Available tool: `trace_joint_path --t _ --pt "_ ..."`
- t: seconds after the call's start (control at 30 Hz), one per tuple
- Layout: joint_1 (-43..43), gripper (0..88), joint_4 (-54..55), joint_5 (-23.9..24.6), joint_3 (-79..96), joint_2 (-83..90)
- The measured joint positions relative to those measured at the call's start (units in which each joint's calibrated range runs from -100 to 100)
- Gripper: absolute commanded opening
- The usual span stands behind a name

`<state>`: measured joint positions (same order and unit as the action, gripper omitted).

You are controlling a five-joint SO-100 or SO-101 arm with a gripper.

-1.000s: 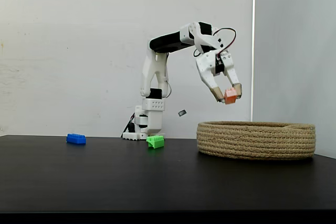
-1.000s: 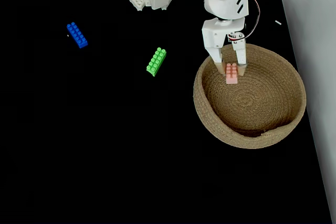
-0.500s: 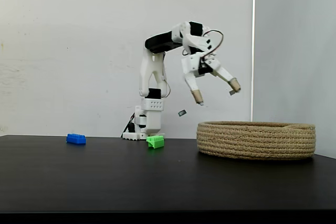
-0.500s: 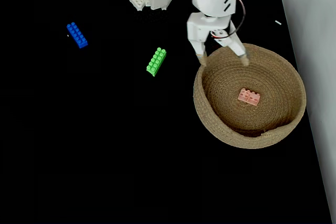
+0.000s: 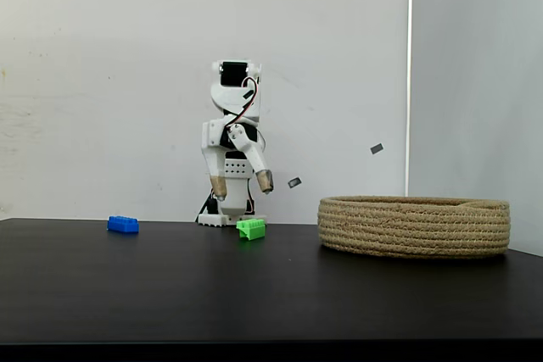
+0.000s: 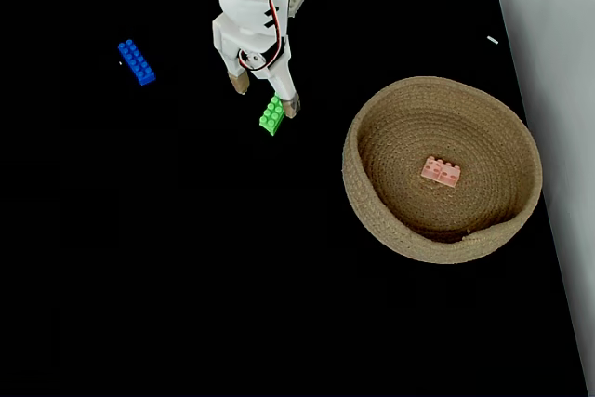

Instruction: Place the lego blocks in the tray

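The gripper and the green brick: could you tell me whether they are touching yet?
Apart. The side-on fixed view shows the open gripper hanging above the green brick, with wall visible between the fingertips and the brick's studs.

Seen from above in a fixed view, the basket (image 6: 376,216) sits at the right of the table (image 6: 186,276) with one brick (image 6: 441,172) lying inside it. A second brick (image 6: 271,115) lies left of the basket, under the open gripper (image 6: 265,98), which seems to hang above it. The third brick (image 6: 136,62) lies far left, well apart.
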<state>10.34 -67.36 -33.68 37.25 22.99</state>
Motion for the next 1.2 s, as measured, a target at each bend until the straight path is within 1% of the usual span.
trace_joint_path --t 0.23,0.57,0.63,0.67,0.73,0.77,0.8,1.03,1.13,1.2 --pt "0.08 31.8 3.25 0.44 3.27 -3.39" --pt "-3.58 29.7 9.09 2.54 10.52 -5.6" --pt "-4.72 27.3 9.99 2.83 11.4 -5.85" --pt "-5.13 24.0 10.39 2.93 11.84 -6.11" --pt "-5.46 13.7 11.29 3.42 12.55 -6.45" --pt "-5.46 3.1 11.69 3.66 12.73 -6.53" --pt "-5.62 0.0 12.18 3.76 12.99 -6.62" --pt "-7.25 0.0 13.72 4.25 13.52 -6.62" --pt "-7.17 0.0 12.83 2.44 12.99 -5.6" --pt "-6.68 0.0 11.12 0.15 11.93 -4.33"
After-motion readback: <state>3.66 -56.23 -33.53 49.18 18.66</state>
